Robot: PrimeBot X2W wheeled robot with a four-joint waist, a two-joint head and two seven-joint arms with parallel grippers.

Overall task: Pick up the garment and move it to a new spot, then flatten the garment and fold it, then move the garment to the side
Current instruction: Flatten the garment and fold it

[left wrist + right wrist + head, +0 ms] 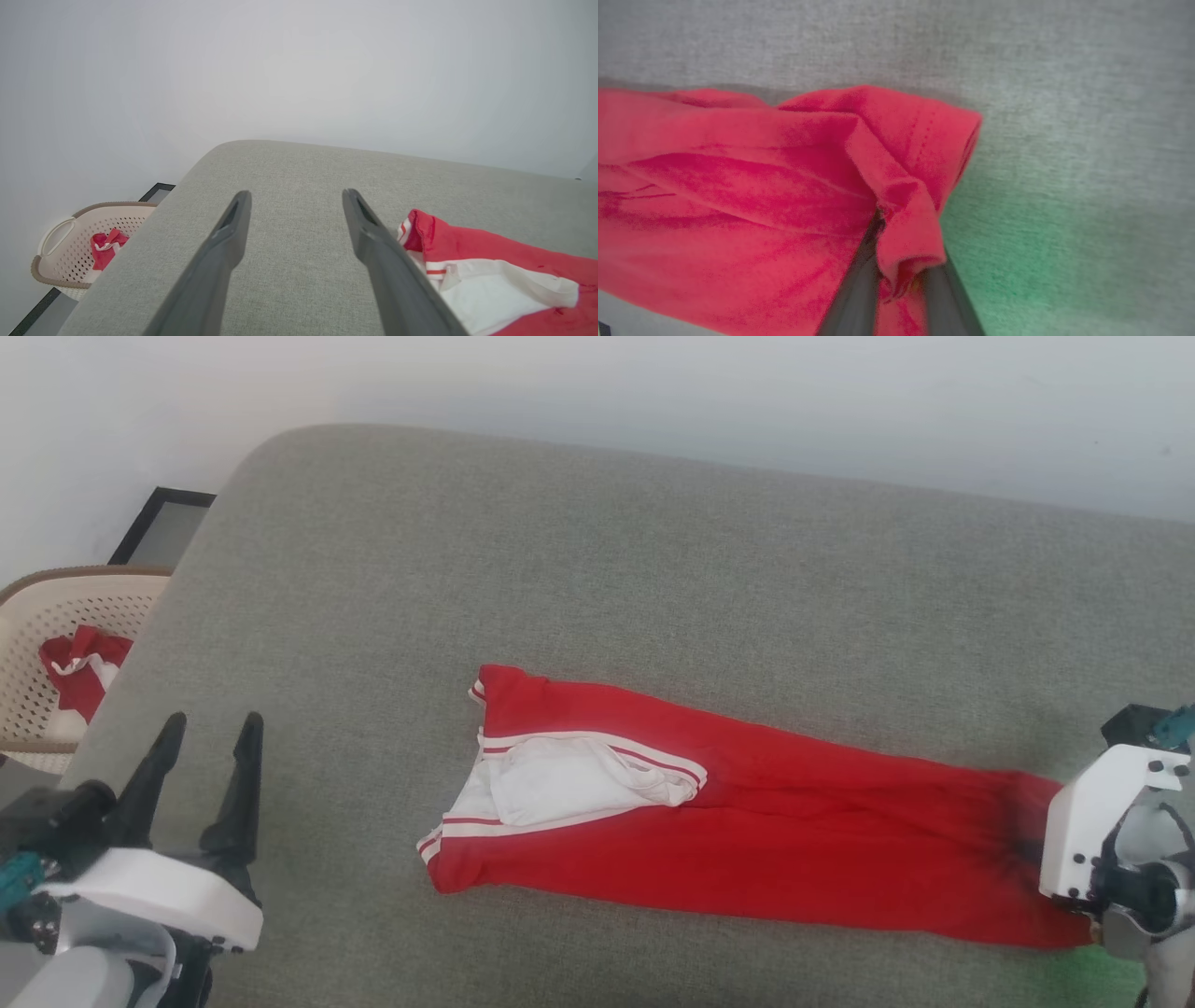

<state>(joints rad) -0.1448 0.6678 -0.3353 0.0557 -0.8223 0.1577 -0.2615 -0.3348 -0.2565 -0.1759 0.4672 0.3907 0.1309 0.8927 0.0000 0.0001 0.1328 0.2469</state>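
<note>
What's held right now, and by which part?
Right gripper pinches the red, white-sleeved jersey shirt by a fold at its hem end; left gripper holds nothing.

right end effector (901,238) tips buried in garment (738,186) fold; basket (33,616) cropped

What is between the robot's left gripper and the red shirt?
Nothing but bare grey cushion lies between the left gripper and the shirt, as the head view shows.

Soft, even light, faint shadows; in the right wrist view the garment (738,186) looks blurred, green glow on the grey surface (1041,261)
</note>
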